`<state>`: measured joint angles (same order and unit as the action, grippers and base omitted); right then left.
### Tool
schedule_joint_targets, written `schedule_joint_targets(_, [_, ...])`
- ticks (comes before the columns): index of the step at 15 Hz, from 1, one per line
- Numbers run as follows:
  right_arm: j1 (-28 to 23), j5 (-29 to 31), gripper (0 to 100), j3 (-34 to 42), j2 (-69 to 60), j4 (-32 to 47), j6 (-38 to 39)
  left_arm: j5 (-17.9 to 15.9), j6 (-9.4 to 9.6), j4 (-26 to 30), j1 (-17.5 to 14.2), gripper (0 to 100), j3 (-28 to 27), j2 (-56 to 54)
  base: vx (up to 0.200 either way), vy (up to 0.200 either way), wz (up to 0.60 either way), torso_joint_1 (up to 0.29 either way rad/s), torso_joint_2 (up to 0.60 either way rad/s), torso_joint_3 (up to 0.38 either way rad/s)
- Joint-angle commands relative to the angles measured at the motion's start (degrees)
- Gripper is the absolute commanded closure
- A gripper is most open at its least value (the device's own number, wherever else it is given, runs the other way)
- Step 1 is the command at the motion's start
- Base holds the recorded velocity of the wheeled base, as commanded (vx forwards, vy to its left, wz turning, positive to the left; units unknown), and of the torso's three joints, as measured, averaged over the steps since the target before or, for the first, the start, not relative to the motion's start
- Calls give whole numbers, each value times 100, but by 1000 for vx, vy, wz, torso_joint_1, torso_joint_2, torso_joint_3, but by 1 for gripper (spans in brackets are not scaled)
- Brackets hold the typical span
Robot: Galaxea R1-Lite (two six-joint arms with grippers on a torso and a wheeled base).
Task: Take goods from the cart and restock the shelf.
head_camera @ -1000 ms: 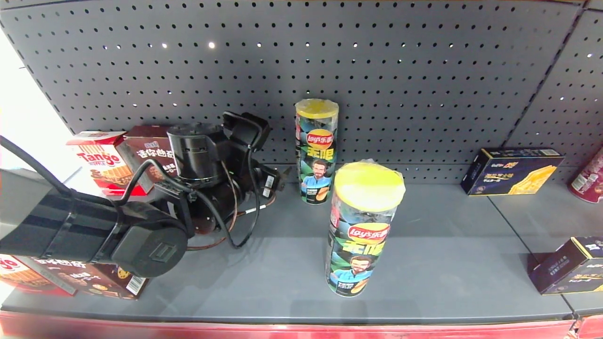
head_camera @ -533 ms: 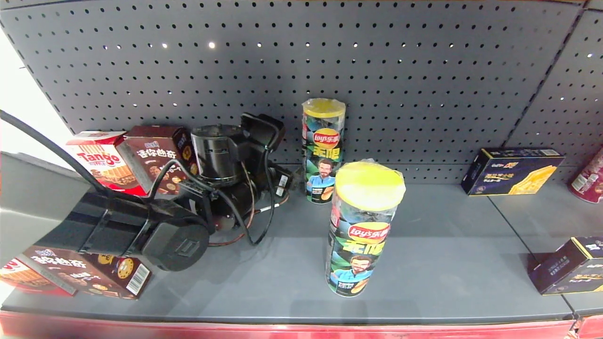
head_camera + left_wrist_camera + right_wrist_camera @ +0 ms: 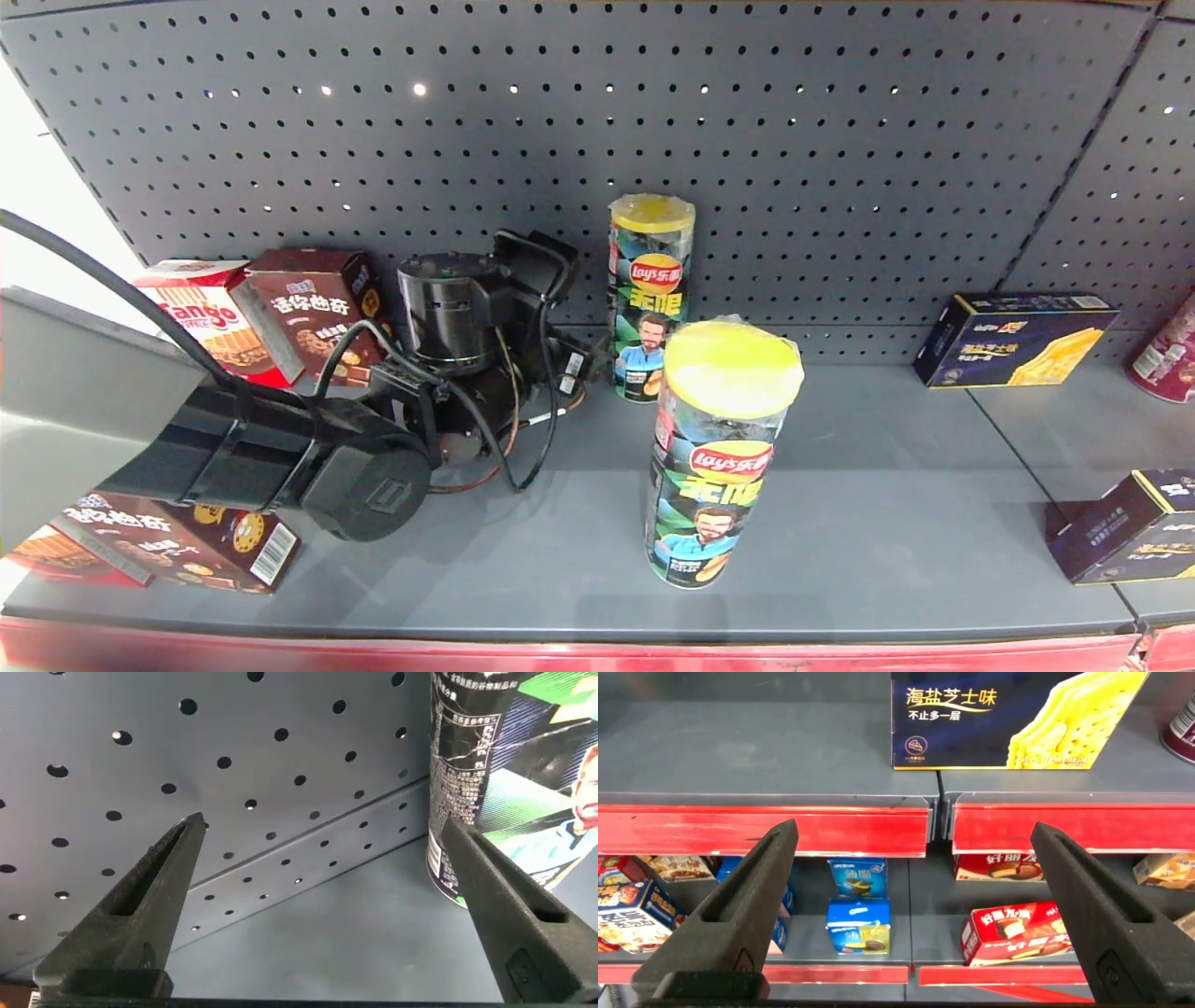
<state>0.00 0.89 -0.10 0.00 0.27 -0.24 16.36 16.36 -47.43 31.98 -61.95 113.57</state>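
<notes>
Two tall chip cans with yellow lids stand on the grey shelf (image 3: 868, 504). The back can (image 3: 651, 299) is near the pegboard and the front can (image 3: 719, 448) is nearer the edge. My left arm lies over the shelf from the left, with the left gripper (image 3: 583, 359) right beside the back can's base. In the left wrist view the left gripper (image 3: 322, 896) is open with only pegboard between its fingers, and the back can (image 3: 505, 775) stands just behind one finger (image 3: 505, 905). My right gripper (image 3: 915, 905) is open and holds nothing.
A red wafer box (image 3: 201, 317) and a brown cookie box (image 3: 317, 303) stand at back left, with another brown box (image 3: 177, 541) at front left. Dark blue cracker boxes (image 3: 1013, 336) (image 3: 1130, 523) lie on the right. Lower shelves with red rails (image 3: 766, 826) hold several boxes.
My left arm has moved right along the shelf. The back can has slid a little to the right with it. The front can has stayed put.
</notes>
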Motion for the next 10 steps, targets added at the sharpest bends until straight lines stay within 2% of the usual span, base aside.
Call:
schedule_joint_targets(1, [0, -1, 0, 1, 0, 0, -2, 8, -1, -3, 2, 0, 17, -1, 0, 0, 0, 0, 0, 0])
schedule_joint_targets(5, [0, -1, 0, 1, 9, 0, -2, 34, -1, 261, 81, 0, 324, -1065, 0, 0, 0, 0, 0, 0])
schedule_joint_targets(8, [0, -1, 0, 1, 0, 0, -2, 60, -10, 577, 485, 0, 772, -2111, 0, 0, 0, 0, 0, 0])
schedule_joint_targets(10, [0, -1, 0, 1, 9, 0, -2, 368, -10, 718, 801, 0, 1027, -2814, 0, 0, 0, 0, 0, 0])
